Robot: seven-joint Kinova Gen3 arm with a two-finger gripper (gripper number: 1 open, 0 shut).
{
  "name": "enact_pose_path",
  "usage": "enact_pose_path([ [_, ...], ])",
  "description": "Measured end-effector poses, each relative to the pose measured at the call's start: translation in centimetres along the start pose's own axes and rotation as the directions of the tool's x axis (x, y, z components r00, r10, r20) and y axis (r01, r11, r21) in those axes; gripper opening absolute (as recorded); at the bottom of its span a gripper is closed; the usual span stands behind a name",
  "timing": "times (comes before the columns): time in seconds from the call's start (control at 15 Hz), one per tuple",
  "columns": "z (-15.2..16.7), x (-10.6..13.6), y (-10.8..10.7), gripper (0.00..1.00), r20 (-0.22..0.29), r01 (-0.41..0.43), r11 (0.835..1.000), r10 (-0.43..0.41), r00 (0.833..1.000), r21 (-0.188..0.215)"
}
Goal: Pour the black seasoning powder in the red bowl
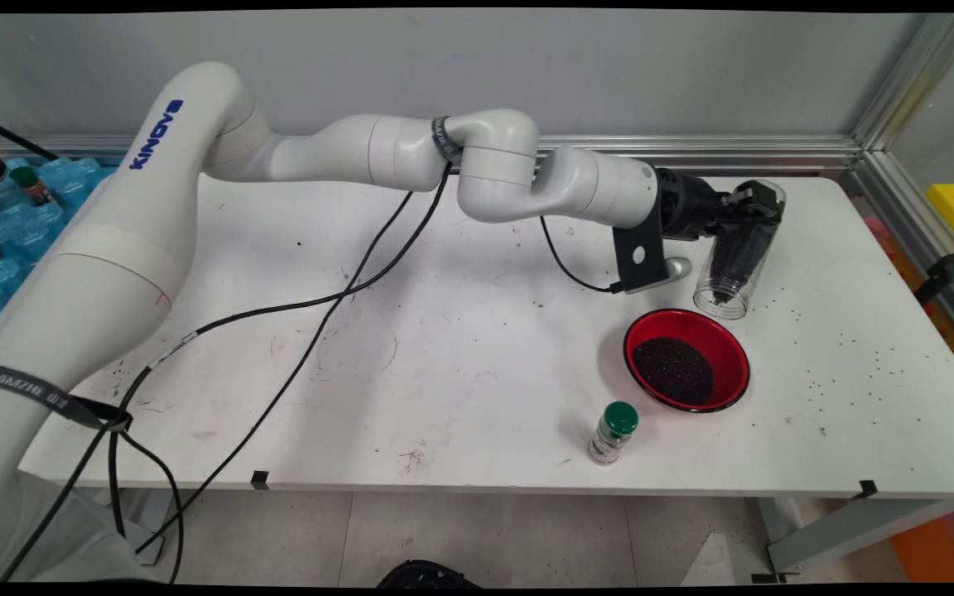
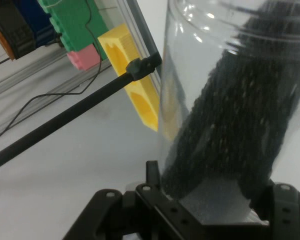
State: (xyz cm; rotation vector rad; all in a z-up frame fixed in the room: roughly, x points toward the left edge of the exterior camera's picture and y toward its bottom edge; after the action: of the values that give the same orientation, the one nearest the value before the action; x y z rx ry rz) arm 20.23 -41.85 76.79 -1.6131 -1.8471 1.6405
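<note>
Here, jaws gripping clear jar (image 1: 734, 257), KINOVA lettering

Tilted clear jar (image 1: 738, 252) of black seeds (image 2: 240, 115)

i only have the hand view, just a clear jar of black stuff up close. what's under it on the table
Observer: The jar, tilted mouth down, hangs above a red bowl that already holds black grains.
Operator: anything else near the bowl
Observer: A small green-capped bottle stands upright at the bowl's near left.
Operator: any mess
Observer: Black specks lie scattered on the table right of the bowl.
</note>
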Motion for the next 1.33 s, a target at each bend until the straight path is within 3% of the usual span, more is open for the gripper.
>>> enact_pose_path([
  [1.33,-2.5,1.4,-1.2,0.0,0.063,-0.124,0.991,0.121,0.991,0.047],
])
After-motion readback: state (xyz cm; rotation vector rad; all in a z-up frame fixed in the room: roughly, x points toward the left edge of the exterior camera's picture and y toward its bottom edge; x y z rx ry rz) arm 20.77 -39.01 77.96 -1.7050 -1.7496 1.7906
